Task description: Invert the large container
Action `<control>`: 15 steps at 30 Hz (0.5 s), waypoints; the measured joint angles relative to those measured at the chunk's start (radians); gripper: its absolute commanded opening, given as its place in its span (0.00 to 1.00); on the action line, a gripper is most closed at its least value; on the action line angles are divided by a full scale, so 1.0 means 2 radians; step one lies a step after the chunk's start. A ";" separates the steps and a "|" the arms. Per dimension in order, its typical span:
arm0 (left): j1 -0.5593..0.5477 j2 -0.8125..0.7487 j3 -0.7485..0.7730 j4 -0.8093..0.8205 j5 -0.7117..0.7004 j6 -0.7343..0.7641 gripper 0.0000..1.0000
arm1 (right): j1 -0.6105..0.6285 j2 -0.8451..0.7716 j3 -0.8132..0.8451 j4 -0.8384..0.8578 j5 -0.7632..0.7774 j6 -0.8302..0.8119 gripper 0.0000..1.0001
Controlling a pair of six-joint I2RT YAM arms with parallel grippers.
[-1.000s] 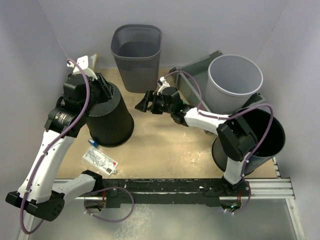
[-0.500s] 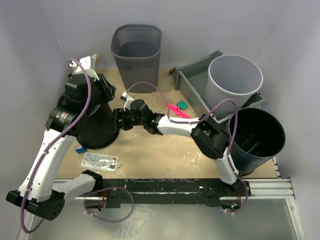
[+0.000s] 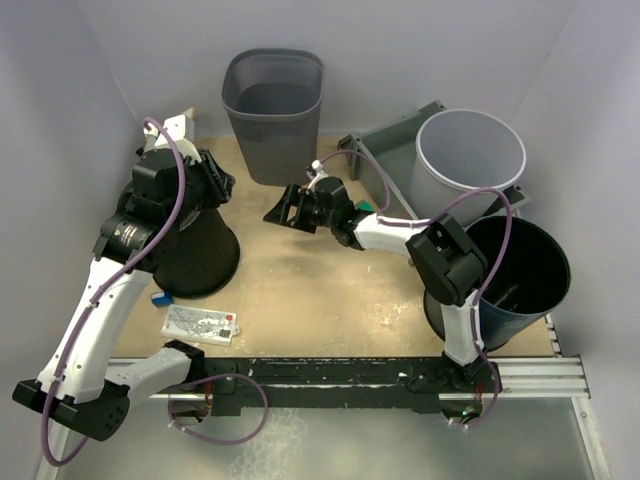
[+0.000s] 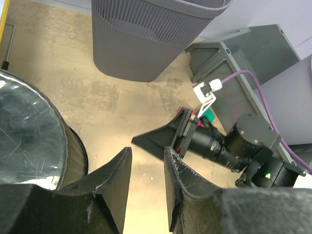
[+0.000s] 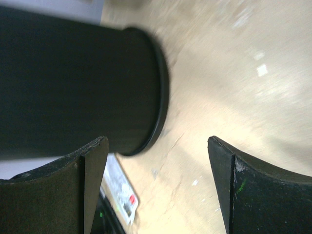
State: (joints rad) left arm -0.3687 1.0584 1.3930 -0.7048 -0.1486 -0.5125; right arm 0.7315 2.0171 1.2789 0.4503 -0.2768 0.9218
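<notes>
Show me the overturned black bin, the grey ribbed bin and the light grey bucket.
overturned black bin (image 3: 205,255), top view, side wall.
grey ribbed bin (image 4: 136,44), left wrist view, ribbed wall.
light grey bucket (image 3: 490,140), top view, inner wall.

Pale lavender walls (image 3: 80,60) enclose a scuffed tan tabletop (image 3: 320,290), metal rail (image 3: 540,375) along its near edge
</notes>
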 measured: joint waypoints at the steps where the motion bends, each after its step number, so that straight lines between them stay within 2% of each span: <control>1: 0.000 0.000 0.000 0.000 0.000 0.000 0.30 | -0.007 0.001 0.002 0.002 0.010 0.005 0.82; 6: 0.000 -0.002 0.000 -0.002 0.000 0.000 0.31 | 0.010 0.044 0.079 0.007 0.033 0.026 0.82; 11: 0.000 -0.016 0.000 -0.011 0.000 0.000 0.31 | 0.072 0.117 0.181 0.024 0.027 0.050 0.82; 15: 0.000 -0.026 0.000 -0.011 0.000 0.000 0.31 | 0.118 0.148 0.204 0.046 -0.008 0.060 0.82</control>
State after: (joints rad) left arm -0.3687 1.0073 1.3926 -0.7273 -0.1478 -0.5125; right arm 0.9668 2.3135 1.6871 0.5430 -0.2932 1.0409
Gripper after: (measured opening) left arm 0.305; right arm 0.823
